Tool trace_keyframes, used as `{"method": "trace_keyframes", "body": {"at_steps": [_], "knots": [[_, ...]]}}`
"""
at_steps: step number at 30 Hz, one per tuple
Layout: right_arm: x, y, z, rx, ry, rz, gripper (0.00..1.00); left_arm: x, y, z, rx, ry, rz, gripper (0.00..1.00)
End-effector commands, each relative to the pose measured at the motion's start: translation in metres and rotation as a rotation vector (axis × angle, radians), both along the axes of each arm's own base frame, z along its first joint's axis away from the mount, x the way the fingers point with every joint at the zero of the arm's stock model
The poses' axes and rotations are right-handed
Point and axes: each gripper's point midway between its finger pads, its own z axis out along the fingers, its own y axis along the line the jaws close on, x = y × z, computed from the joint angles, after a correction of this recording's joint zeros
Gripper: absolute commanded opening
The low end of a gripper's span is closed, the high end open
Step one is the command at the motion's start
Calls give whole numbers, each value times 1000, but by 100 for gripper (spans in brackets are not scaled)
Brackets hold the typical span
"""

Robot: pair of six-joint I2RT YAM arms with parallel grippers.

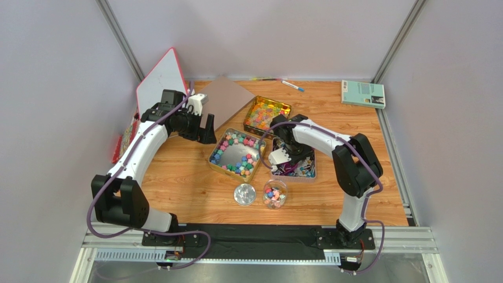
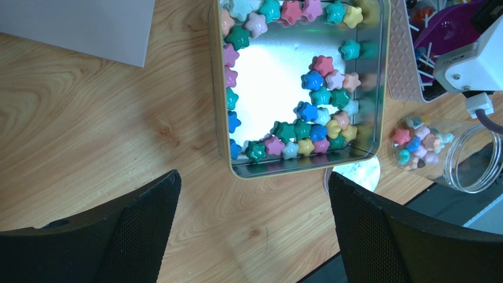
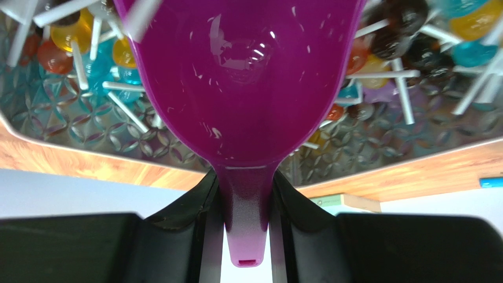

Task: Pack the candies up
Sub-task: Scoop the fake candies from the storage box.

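Enclosing wooden table with candies, grey walls

Left tool spread wide, right tool pinched nearly closed

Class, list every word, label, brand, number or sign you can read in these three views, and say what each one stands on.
No text is legible in any view.
Teal book: dark marks on the cover, too small to read.
Tin of star candies: no lettering visible.
Glass jar: no label visible.
Purple scoop: no lettering visible.
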Motion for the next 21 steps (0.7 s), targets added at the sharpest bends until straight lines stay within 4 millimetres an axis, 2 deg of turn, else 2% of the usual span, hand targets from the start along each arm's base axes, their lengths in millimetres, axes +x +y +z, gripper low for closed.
{"method": "trace_keyframes", "body": {"at_steps": [1, 5, 14, 21], "knots": [[22, 33, -1, 140, -41, -32, 0, 11, 1, 14, -5, -32, 13, 100], [27, 43, -8, 214, -11, -81, 0, 10, 2, 10, 4, -12, 10, 99], [2, 39, -29, 364, 77, -118, 0, 10, 5, 7, 20, -2, 13, 99], [-1, 44, -16, 515, 71, -160, 0, 15, 6, 6, 32, -3, 11, 99]]}}
